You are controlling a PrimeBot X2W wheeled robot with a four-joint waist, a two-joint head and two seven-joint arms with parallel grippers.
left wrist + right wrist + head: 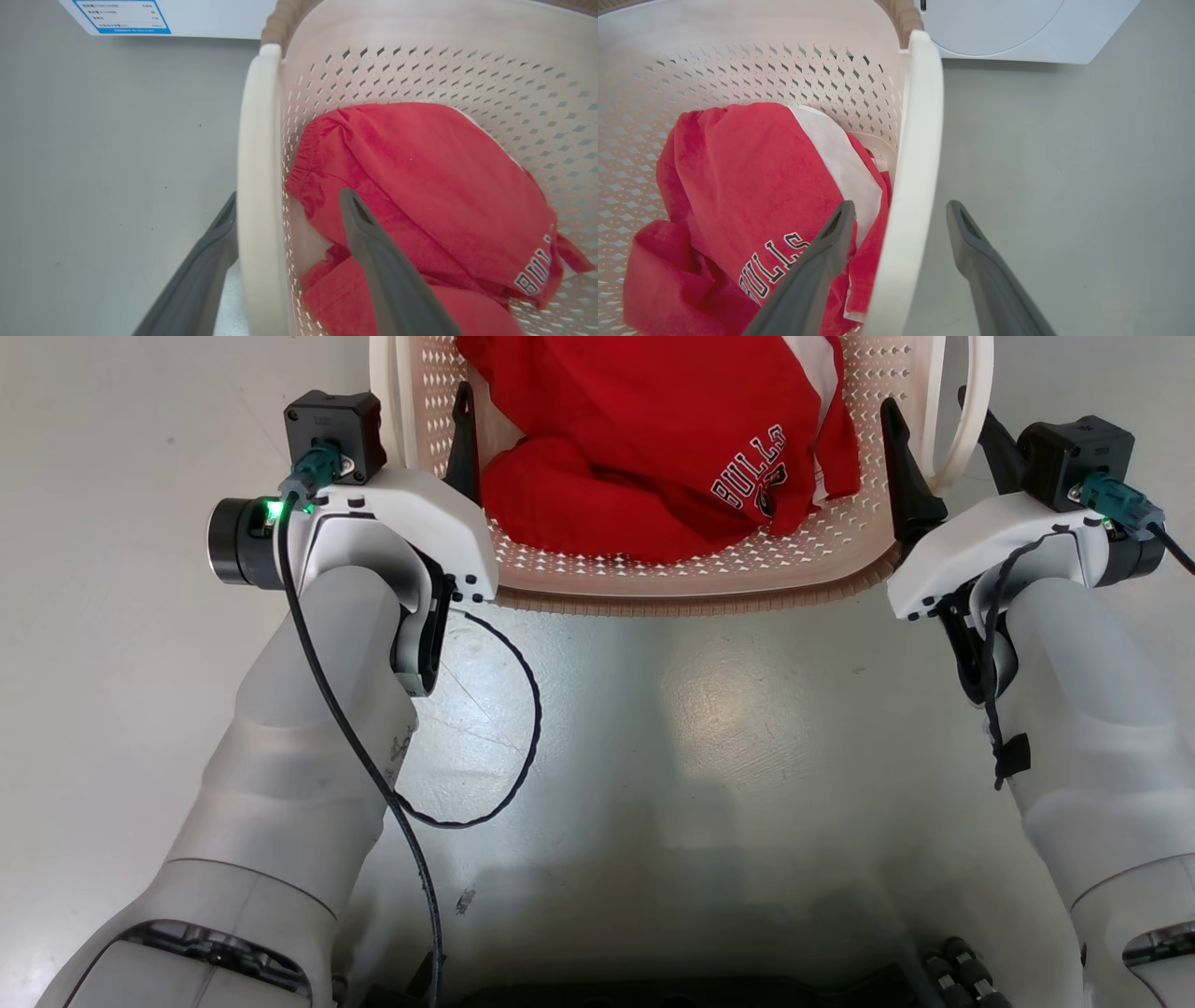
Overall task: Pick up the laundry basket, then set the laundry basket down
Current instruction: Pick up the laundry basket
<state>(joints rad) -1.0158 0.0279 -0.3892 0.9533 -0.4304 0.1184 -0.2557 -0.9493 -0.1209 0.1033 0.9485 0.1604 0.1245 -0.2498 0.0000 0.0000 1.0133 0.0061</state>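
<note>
The laundry basket [691, 602] stands on the floor right in front of me, cream-white and perforated with a brown woven-look rim. A red garment [635, 429] with white lettering lies inside it. My left gripper [425, 401] is open and straddles the basket's left loop handle [257, 163]: one finger is inside the basket over the red garment [420, 177], the other outside. In the same way my right gripper [926, 401] stands open astride the right loop handle [920, 140]. In both wrist views, left gripper [288, 196] and right gripper [901, 205], the fingers do not touch the handles.
A white washing machine [994, 28] stands on the grey floor just beyond the basket; its panel with a blue-framed label [126, 16] shows at the far left. A black cable [523, 709] loops from my left wrist over the glossy floor. My base [653, 989] lies at the bottom edge.
</note>
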